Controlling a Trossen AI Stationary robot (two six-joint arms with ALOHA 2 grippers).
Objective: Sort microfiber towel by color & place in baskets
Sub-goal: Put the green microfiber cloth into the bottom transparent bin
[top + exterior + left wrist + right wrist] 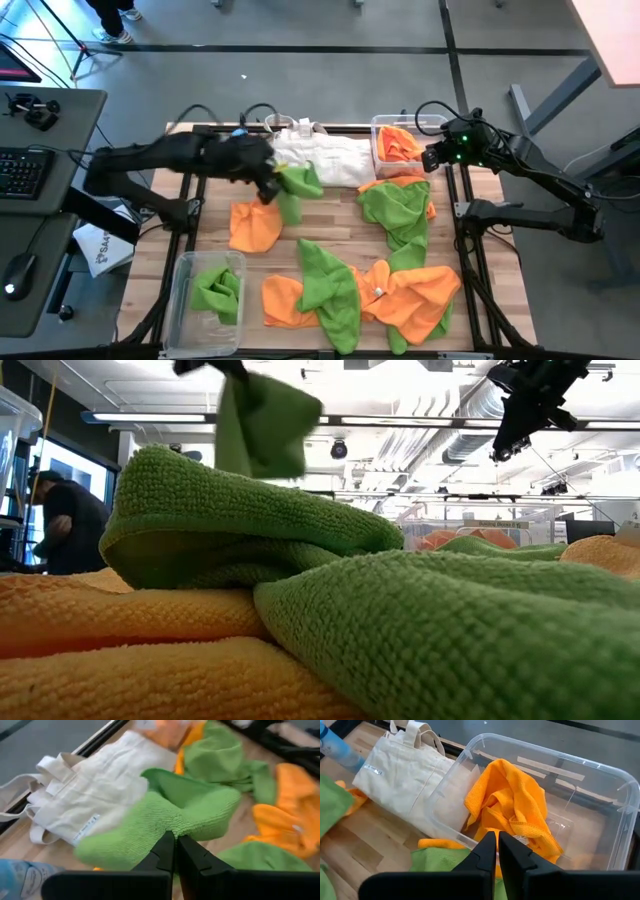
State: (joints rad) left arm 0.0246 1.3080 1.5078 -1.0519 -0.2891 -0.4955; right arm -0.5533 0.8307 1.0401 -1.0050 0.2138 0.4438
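Overhead, a green microfiber towel (296, 186) hangs from the left gripper (268, 190), whose fingers are pinched tight on its edge, above the middle-left of the wooden table (335, 228). From that arm's wrist camera the two dark fingers (165, 854) meet on a fold of the green cloth (170, 817), and from table height the same towel (262, 426) dangles in the air.

More towels lie loose on the table: an orange one (254, 226) just below the lifted towel, a green one (395, 208) on the right, and a mixed heap of green (330, 285) and orange (415, 292) cloths along the near edge.

Two clear baskets sit at opposite corners. The one at the near left (186, 296) holds green towels (218, 292). The one at the far right (385, 125) holds an orange towel (400, 145); its wrist-view close-up shows the orange cloth (512, 805) crumpled inside the clear bin (600, 795).

The right gripper (432, 158) hovers just beside that far-right basket, its fingers closed together and holding nothing.

A white fabric bag with handles (322, 155) lies at the far edge between the two arms, touching the right basket. Beyond the table, a person (62, 525) stands in the room.
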